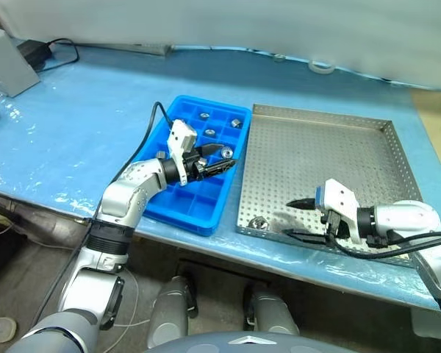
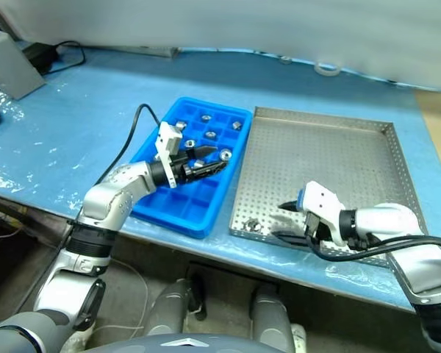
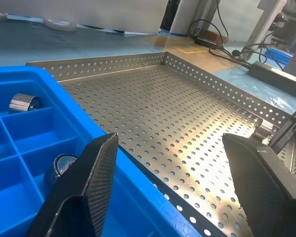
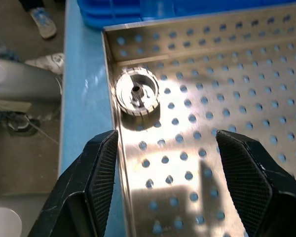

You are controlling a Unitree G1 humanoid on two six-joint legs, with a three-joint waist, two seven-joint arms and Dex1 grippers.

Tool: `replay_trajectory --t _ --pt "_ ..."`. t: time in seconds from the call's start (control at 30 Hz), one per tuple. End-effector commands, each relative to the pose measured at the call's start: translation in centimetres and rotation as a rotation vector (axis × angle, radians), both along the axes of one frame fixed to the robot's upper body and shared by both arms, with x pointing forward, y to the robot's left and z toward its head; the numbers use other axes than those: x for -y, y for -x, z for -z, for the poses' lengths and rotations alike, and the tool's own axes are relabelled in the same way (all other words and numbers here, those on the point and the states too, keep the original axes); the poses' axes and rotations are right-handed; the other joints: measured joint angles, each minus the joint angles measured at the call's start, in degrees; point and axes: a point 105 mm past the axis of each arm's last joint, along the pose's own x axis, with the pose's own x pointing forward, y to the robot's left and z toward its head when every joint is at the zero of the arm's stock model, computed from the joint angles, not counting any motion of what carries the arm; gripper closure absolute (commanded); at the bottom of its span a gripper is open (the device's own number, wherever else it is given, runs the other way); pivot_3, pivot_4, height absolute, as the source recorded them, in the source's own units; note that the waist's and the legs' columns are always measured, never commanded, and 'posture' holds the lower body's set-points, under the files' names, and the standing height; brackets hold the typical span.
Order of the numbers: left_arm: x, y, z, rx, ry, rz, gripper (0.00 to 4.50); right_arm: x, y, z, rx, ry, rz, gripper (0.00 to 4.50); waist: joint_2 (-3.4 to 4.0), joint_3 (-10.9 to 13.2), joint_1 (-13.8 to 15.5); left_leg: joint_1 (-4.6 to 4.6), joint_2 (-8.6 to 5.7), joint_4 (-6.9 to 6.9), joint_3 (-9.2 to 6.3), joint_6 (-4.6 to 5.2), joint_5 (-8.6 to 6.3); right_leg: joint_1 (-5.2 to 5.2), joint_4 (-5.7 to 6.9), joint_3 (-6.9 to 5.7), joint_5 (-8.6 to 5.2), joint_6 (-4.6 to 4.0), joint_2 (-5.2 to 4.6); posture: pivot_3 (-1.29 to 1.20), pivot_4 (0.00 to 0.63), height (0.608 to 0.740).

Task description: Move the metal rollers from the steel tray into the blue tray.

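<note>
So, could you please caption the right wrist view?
Open right gripper above the last metal roller in the steel tray corner.

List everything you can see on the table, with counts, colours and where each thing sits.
table cover: one, light blue, under everything
steel tray: one, silver, perforated, right of the blue tray
blue tray: one, bright blue, compartmented, middle of table
metal rollers in blue tray: at least five, silver, far compartments
metal roller in steel tray: one, silver, near-left corner
tape roll: one, white, far edge
grey box: one, far left
cable: one, black, beside the box
left gripper: black fingers open, empty, over blue tray
right gripper: black fingers open, empty, over steel tray
</note>
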Motion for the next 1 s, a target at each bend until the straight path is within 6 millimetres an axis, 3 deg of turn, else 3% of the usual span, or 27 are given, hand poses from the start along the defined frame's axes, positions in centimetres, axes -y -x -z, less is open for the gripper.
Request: replay_trajectory --t 0.03,0.37,0.73,0.9,1.0 --pt "0.6 0.2 -0.8 0.048 -0.005 0.028 0.92 0.1 -0.6 0.1 0.090 -0.005 0.000 1.16 0.01 0.0 -0.1 0.00 0.00 0.00 0.00 0.02 -0.01 0.00 -0.02 0.00 0.00 0.00 0.00 -0.28 0.150 0.740" --pt "0.2 0.2 -0.8 0.050 -0.026 0.028 0.92 -0.6 -1.8 1.8 0.095 -0.040 -0.056 1.16 0.01 0.0 -0.1 -0.01 0.00 0.05 0.04 0.10 -0.05 0.05 -0.03 0.00 0.01 -0.02 0.00 -0.25 0.150 0.740" --pt "-0.8 0.3 -0.8 0.054 -0.045 -0.010 0.92 -5.0 -4.7 -0.3 0.175 -0.050 -0.273 1.16 0.02 0.0 -0.1 -0.02 0.01 0.14 0.04 0.12 -0.06 0.04 0.09 -0.01 0.03 -0.06 -0.01 -0.17 0.150 0.740" --pt "-1.5 0.5 -0.8 0.060 -0.041 -0.055 0.92 -5.7 -5.6 0.7 0.164 -0.037 -0.340 1.16 0.01 0.0 0.5 -0.04 0.01 0.17 0.04 0.12 -0.06 0.04 0.13 -0.03 0.04 -0.07 -0.02 -0.10 0.150 0.740" --pt "-2.2 0.7 -0.7 0.059 -0.042 -0.089 0.92 -5.0 -5.8 0.8 0.150 -0.021 -0.366 1.16 0.02 0.0 0.9 -0.12 0.00 0.18 0.04 0.16 -0.08 -0.01 0.12 -0.05 0.04 -0.07 -0.04 -0.06 0.150 0.740"
